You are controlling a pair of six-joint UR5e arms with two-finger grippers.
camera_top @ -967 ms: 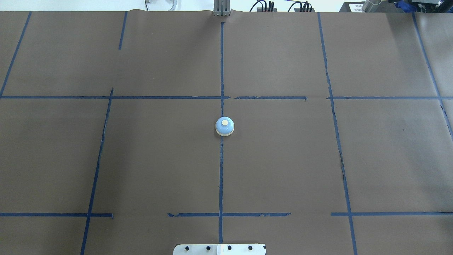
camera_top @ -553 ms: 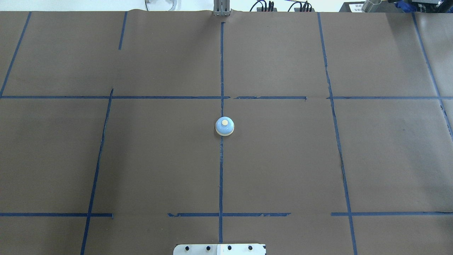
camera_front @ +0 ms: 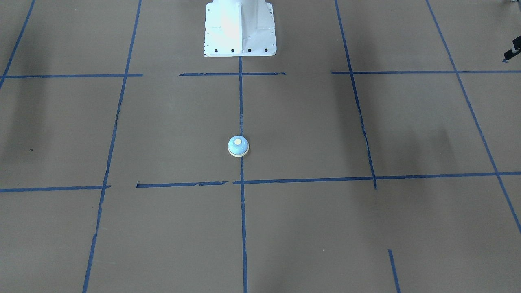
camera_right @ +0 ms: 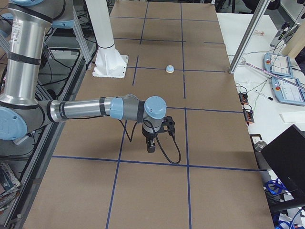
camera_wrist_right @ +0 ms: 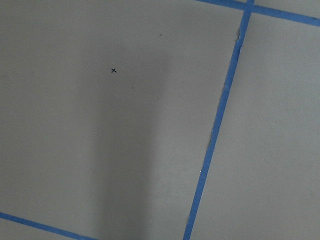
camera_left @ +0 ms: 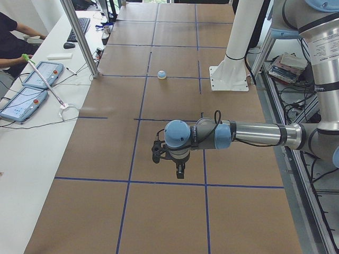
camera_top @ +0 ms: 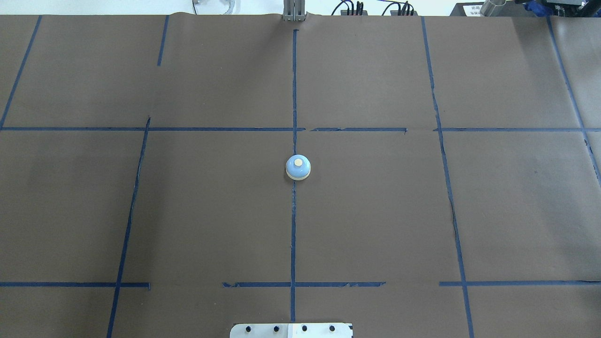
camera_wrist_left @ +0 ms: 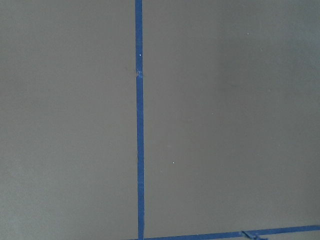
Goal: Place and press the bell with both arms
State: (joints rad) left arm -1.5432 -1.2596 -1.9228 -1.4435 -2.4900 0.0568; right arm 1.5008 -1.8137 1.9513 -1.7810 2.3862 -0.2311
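Note:
The light-blue bell (camera_top: 298, 167) with its cream button stands upright on the centre tape line of the brown table; it also shows in the front view (camera_front: 238, 146), the left side view (camera_left: 162, 74) and the right side view (camera_right: 169, 69). My left gripper (camera_left: 179, 170) hangs over the table, far from the bell. My right gripper (camera_right: 151, 145) hangs over the table at the other end, also far from the bell. I cannot tell whether either is open or shut. Both wrist views show only brown paper and blue tape, no fingers.
The white pedestal (camera_front: 240, 28) stands at the table's robot side, behind the bell. Blue tape lines (camera_top: 294, 234) grid the brown paper. A side table with tablets (camera_left: 32, 87) and a seated person (camera_left: 10, 37) runs along the far side.

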